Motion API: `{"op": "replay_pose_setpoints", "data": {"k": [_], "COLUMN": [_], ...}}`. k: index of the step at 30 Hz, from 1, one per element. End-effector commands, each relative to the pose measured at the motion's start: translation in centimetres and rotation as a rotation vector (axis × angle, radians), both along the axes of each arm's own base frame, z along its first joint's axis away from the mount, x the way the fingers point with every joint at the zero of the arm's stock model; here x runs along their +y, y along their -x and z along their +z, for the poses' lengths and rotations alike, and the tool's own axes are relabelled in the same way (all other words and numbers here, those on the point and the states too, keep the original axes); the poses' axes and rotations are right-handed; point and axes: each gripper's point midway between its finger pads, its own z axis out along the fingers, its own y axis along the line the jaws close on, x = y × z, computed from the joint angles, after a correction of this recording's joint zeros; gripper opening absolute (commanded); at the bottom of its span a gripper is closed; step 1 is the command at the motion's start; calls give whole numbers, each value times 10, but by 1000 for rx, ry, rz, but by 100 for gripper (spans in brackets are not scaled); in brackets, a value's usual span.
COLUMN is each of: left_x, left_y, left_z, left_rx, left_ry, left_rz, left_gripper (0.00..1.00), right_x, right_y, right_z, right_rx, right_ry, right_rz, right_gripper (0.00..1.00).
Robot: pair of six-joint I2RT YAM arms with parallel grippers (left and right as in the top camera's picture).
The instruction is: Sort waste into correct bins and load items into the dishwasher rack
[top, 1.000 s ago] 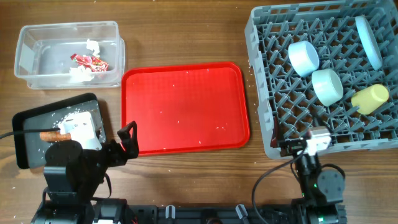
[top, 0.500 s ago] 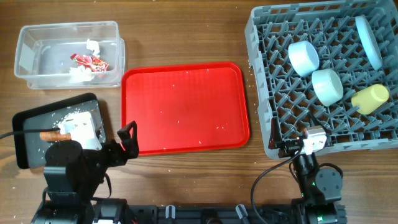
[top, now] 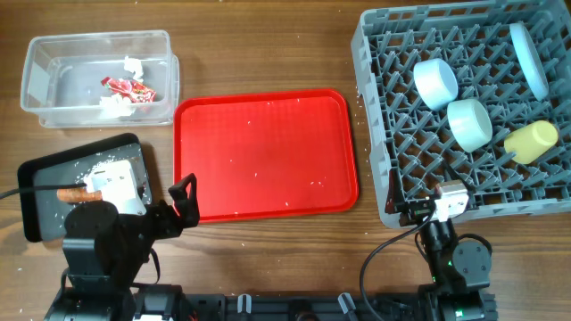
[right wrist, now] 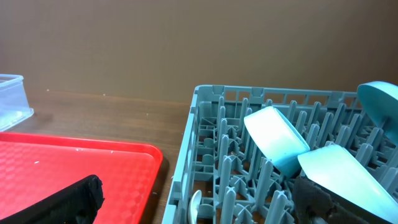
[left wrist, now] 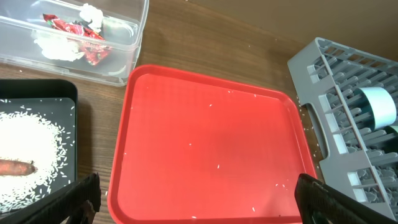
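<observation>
The sorting and loading are judged to be all but finished. The left gripper (left wrist: pixel 199 204) is spread to its full width with nothing between its fingers, and the right gripper (right wrist: pixel 199 205) is likewise wide and empty.

Ahead of the left fingers and off to their outer side, the red printed snack wrapper (top: pixel 129 87) and the white crumpled paper scraps (top: pixel 114 105) are seen in the clear rectangular plastic tub (top: pixel 53 89). Just beside the same finger, the loose white rice-like grains (left wrist: pixel 28 146) and the orange carrot piece (left wrist: pixel 15 167) are held in the shallow black rectangular tray (top: pixel 40 192).

Directly ahead of the right fingers, the large grey pegged dishwasher rack (top: pixel 375 107) is loaded with the round pale-blue plate (top: pixel 528 58), the white-blue bowl (top: pixel 435 82), the pale-green bowl (top: pixel 469 123) and the small yellow cup (top: pixel 531 141).

Between the left fingers lies the bright red tray (top: pixel 268 152), on which only a few stray grains are scattered. If anything more is called for, it is judged to be the clearing of these, for which fingers this wide would be ill suited.

Everything is set on a brown wooden table (top: pixel 268 45), and a plain brown wall is seen behind it.
</observation>
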Motion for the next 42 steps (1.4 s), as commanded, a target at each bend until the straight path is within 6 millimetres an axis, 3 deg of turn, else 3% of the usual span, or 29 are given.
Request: {"op": "replay_pose_setpoints", "data": {"k": [1,6,13,17,22,33,35,39,42], "left_x": [-2,9,21,21,20,26,28,27,20], "left_y": [1,10,13,1,-20,-41,-42,-42,-42], "left_z": [-1,-7,-12,-37,-54,-48,-54,-86,-86], "left_rx": [-2,18,-97,-203,-358,-662,-642,-512,-512], "left_ry": [12,-32,-61,-48,-26,-17,-24,-24,-10], "left_rz": [-6,38,102,110,117,160,171,167,126], "left_gripper": [100,100,100,100,100,100,100,100,100], "right_x": [2,2,2,2,2,2,2,2,2], "right_y": [1,1,1,1,1,1,1,1,1], "right_z": [3,3,3,4,3,4,4,3,4], "right_rx": [-19,-19,-19,-20,-19,-20,-20,-19,-20], "right_ry": [17,17,17,17,17,17,17,17,17], "right_rz": [12,13,13,13,12,13,12,13,13], "right_gripper": [100,100,100,100,100,100,100,100,100]}}
